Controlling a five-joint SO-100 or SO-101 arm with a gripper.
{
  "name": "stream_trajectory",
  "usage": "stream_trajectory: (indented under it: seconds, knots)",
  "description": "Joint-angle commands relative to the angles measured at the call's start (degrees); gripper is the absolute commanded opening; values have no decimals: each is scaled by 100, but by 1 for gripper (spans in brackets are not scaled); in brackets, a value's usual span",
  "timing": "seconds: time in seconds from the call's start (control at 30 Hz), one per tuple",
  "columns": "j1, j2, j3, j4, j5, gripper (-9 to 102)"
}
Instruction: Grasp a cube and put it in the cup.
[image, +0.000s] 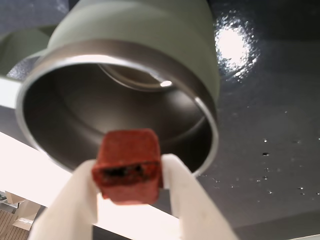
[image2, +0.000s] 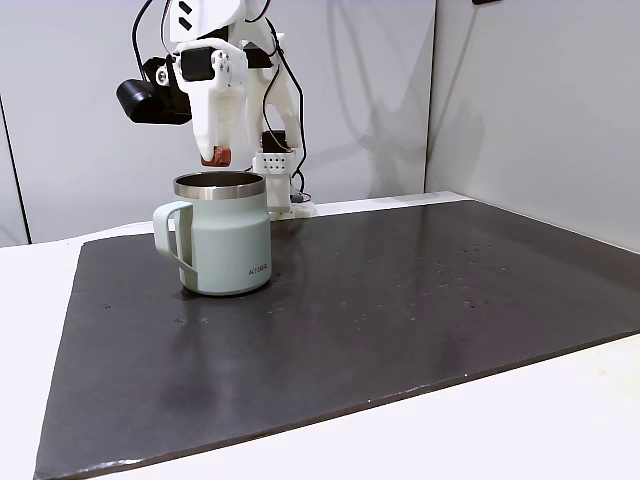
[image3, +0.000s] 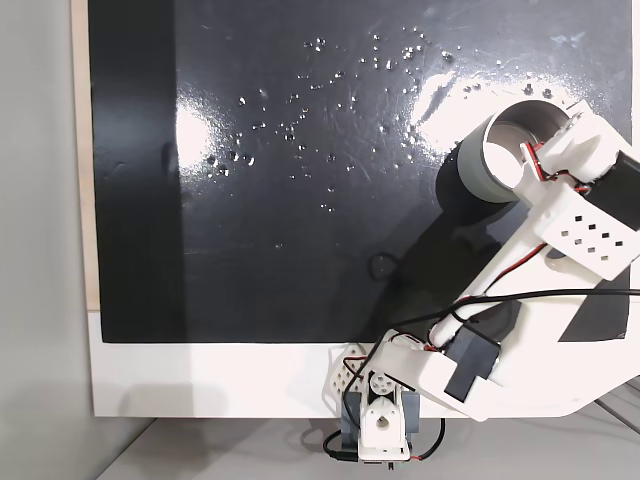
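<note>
Wrist view shows the gripper (image: 127, 187) clenched on the cube (image: 127, 165), its two white fingers (image: 72, 200) pressing the block's left and right sides, the gap between them no wider than the block. The cube's near face looks chipped and dark along the middle. Just past it gapes the steel-lined mouth of the cup (image: 125, 60), the cube held above the near rim.

From the side, in a fixed view, the gripper (image2: 214, 158) hangs just above the cup (image2: 225, 245), the cube (image2: 215, 156) a small reddish spot at the fingertips, clear of the steel rim and not touching it. The cup stands upright on a dark mat (image2: 400, 300) that covers the white desk (image2: 560, 420), its handle to the left.

One cube and one cup can be counted.

Looking down in a fixed view, the arm (image3: 560, 220) covers part of the cup (image3: 490, 160), and the cube cannot be made out there.
</note>
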Motion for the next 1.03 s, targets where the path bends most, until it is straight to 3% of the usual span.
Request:
stream_trajectory:
  seconds: [0.0, 0.27, 1.0]
  knots:
    - [70, 44, 9, 53, -26, 3]
    - [79, 114, 44, 62, 70, 24]
    - [-352, 782, 492, 70, 141, 22]
